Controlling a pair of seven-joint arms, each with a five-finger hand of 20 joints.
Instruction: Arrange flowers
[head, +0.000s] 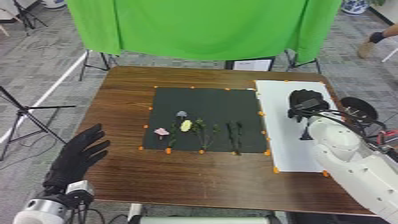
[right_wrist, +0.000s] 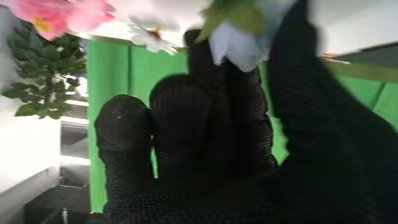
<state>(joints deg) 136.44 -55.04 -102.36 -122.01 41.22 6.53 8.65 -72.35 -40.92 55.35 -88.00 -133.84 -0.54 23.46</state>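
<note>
Head view's got pink (head: 162, 132), yellow (head: 186, 125) and pale blue-grey (head: 181, 114) flowers plus green stems (head: 214, 129) on a black mat (head: 240, 105), orange bits (head: 169, 150) round its edges. The black-gloved right hand (head: 309, 100) and its arm block part of the white sheet (head: 289, 155). Wrist view: its fingers are partly curled, white bloom (right_wrist: 233, 46) by the tips, can't tell if gripped. Black-gloved left hand (head: 73, 157): fingers loosely extended, left side.
</note>
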